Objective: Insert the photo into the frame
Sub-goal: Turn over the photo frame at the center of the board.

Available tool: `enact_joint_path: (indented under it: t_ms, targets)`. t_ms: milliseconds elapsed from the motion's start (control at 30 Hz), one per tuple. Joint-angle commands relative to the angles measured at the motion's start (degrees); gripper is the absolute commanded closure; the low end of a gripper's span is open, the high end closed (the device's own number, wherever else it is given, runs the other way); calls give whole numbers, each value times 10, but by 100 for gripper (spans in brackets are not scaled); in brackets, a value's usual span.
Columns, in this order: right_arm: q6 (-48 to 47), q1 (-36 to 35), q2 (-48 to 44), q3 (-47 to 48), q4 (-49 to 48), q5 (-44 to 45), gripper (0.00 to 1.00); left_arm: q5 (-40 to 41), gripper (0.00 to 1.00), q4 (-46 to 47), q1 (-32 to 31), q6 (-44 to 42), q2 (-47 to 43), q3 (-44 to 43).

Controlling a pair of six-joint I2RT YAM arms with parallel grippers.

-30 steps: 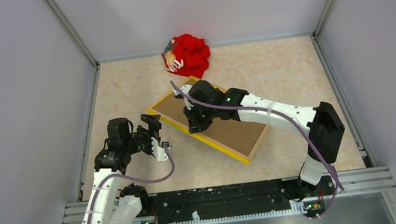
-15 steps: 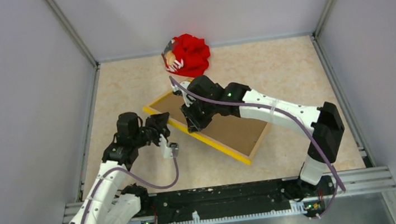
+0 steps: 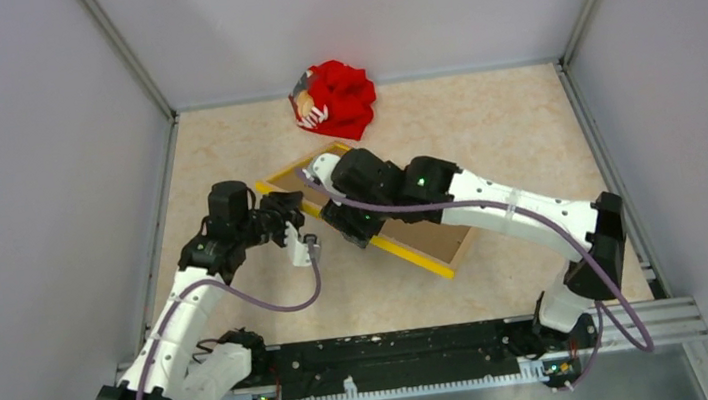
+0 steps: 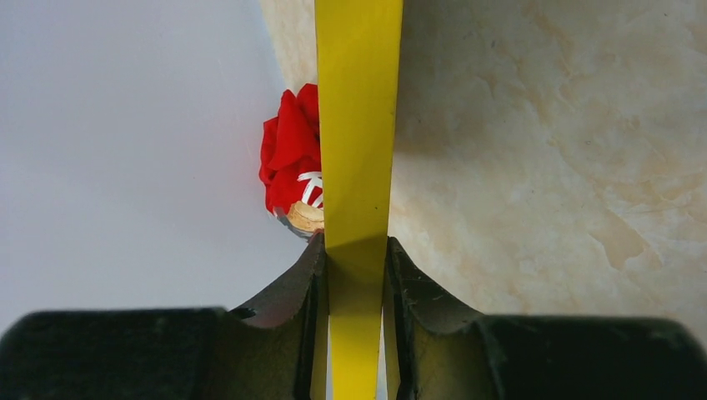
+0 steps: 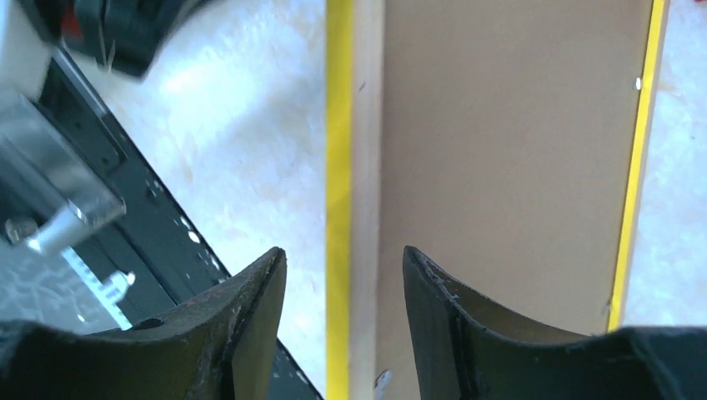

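Frame (image 3: 415, 256), reverse side up and held diagonally with its near rail raised off the beige marbled counter (image 3: 524, 140), is mid-counter between the two arms, its bright yellow rim showing around a plain brown backing board (image 3: 431, 232) that fills the opening. Nearest the camera, the left tool (image 3: 294, 211) reaches in from the left and is clamped on the frame at its near-left end. The left wrist view shows both black fingers pressed flat against a yellow rail (image 4: 358, 125) that runs straight up between them, with the left tool (image 4: 356, 250) closed hard onto it and a soft shadow falling on the counter to one side. Just beside it, the right tool (image 3: 346, 225) hangs over the frame's near long rail with its jaws parted. In the right wrist view the yellow and pale-wood rail (image 5: 353, 167) passes between the fingers of the right tool (image 5: 343, 258) with a clear gap on each side, so nothing is gripped. Farther back, a crumpled red object (image 3: 340, 96) with white and tan markings lies against the far wall, close to the frame's far corner.
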State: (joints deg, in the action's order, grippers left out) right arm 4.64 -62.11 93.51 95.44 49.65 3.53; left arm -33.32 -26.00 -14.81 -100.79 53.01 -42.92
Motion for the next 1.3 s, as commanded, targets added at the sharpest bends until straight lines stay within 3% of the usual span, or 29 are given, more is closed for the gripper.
enact_joint_path:
  t_ms: [0, 167, 500, 667, 800, 867, 900, 933, 967, 1000, 1267]
  targets:
    - [-34, -34, -50, -33, 31, 99, 45, -29, 95, 19, 0, 57, 3, -57]
    - [-44, -55, -63, -52, 40, 158, 34, -28, 94, 12, 0, 54, 4, -62]
    - [-95, -72, -11, -83, 37, 270, 36, -28, 97, 10, 0, 89, 5, -78]
    - [-113, -77, -6, -85, 3, 341, 49, -29, 98, 19, 0, 103, 4, -80]
    - [-131, -77, -20, -71, -31, 363, 74, -30, 94, 30, 0, 117, -3, -77]
    - [-132, -77, -20, -49, -30, 363, 89, -31, 85, 40, 0, 127, -8, -77]
    - [-133, -77, -16, -36, -28, 361, 94, -31, 71, 48, 0, 135, -10, -76]
    - [-133, -76, -12, -25, -25, 361, 99, -32, 47, 66, 0, 150, -14, -73]
    - [-134, -76, -5, -11, -20, 361, 100, -31, 12, 89, 0, 175, -17, -71]
    - [-133, -74, 2, 4, -14, 364, 100, -30, 3, 110, 0, 198, -22, -67]
    - [-65, -12, 75, 259, 112, 231, 100, -1, 1, 114, 0, 328, -18, -116]
